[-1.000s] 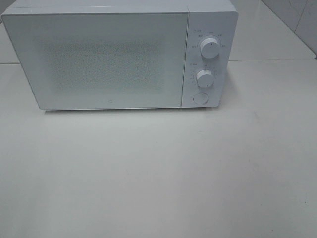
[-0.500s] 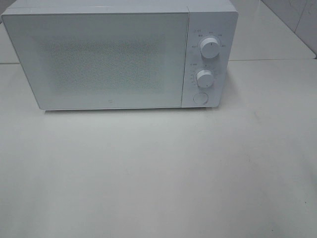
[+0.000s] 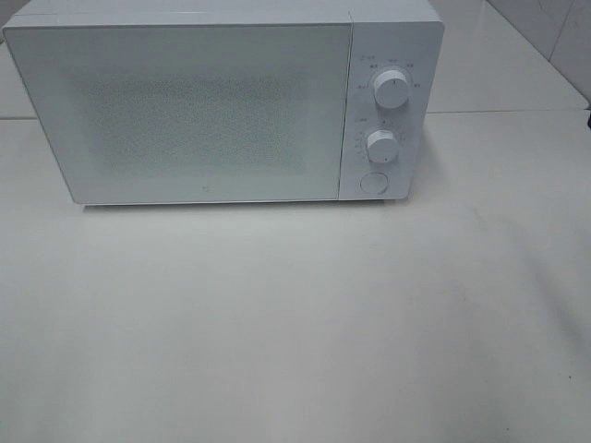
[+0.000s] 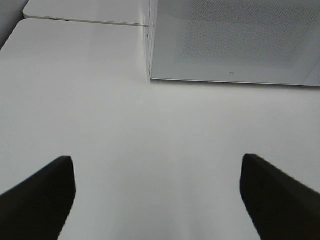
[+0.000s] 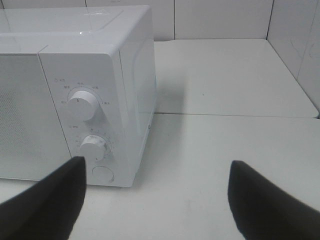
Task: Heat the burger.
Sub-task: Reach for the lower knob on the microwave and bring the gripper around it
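The burger is out of view in every frame. A white microwave (image 3: 185,111) stands at the back of the white table with its frosted door shut; what is inside is hidden. In the left wrist view my left gripper (image 4: 156,160) is open over bare table, a short way in front of the microwave's (image 4: 235,40) lower left corner. My right gripper (image 5: 157,161) is open too, with nothing between its fingers, and faces the microwave's (image 5: 75,75) control panel corner. Neither gripper shows in the exterior high view.
The control panel carries an upper knob (image 3: 391,90), a lower knob (image 3: 381,145) and a round button (image 3: 372,182). A tiled wall (image 5: 300,45) rises at the far right. The white table (image 3: 295,323) spreads in front of the microwave.
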